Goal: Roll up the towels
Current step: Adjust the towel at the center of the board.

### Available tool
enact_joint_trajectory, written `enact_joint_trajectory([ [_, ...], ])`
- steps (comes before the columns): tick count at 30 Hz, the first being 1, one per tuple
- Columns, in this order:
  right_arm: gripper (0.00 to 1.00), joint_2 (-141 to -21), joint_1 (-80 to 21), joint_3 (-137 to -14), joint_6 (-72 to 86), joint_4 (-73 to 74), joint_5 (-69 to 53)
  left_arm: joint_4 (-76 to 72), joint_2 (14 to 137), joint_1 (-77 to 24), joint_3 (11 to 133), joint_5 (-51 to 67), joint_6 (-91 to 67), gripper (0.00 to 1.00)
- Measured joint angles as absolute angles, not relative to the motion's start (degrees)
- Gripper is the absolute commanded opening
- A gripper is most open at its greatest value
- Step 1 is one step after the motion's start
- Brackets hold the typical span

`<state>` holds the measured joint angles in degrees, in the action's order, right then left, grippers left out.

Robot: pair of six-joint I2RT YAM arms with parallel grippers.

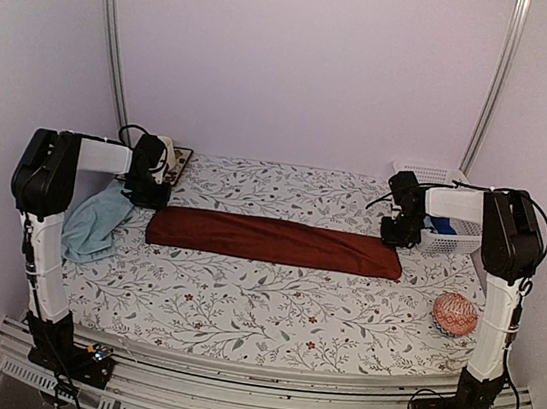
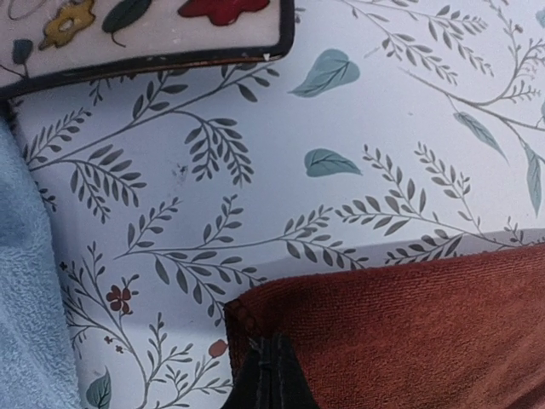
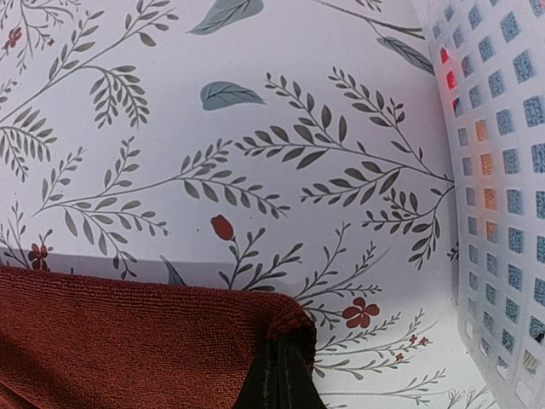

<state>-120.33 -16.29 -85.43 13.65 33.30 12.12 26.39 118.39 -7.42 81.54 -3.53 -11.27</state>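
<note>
The dark maroon towel lies as a long flat strip across the middle of the floral table. My left gripper is at its far left corner and my right gripper at its far right corner. In the left wrist view the left gripper has its jaws pressed together on the maroon towel's corner. In the right wrist view the right gripper pinches the maroon towel's bunched corner. The pale blue towel lies crumpled at the table's left edge, and it shows beside the left gripper.
A white lattice basket with something blue inside stands at the back right, close beside the right gripper. An orange-pink patterned ball rests near the right arm. A flower-patterned board lies at the back left.
</note>
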Motion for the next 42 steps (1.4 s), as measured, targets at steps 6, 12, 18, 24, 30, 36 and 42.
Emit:
enact_joint_trajectory([
  [6,0.02,-120.3,-16.3,-85.5,12.9,33.5,13.0,25.6,118.1,-7.4,79.4,-4.4,-11.8,0.0],
  [12,0.02,-120.3,-16.3,-85.7,12.6,33.5,14.4,23.9,117.4,-7.4,77.9,-5.2,-12.3,0.0],
  [18,0.02,-120.3,-16.3,-86.3,12.6,33.5,15.0,22.9,116.6,-7.4,78.0,-6.0,-12.3,0.0],
  [24,0.02,-120.3,-16.3,-87.7,12.4,33.4,16.3,22.5,116.6,-7.4,78.7,-6.7,-12.3,0.0],
  [30,0.02,-120.4,-16.1,-89.5,11.8,33.3,17.5,22.1,116.6,-7.3,79.3,-7.1,-12.2,0.0],
  [36,0.02,-120.6,-16.1,-90.7,11.6,33.1,18.2,21.6,116.6,-7.0,80.9,-7.6,-12.3,0.0],
  [42,0.02,-122.2,-16.1,-90.8,11.2,32.9,19.5,21.6,116.7,-6.6,82.2,-8.2,-12.3,0.0],
])
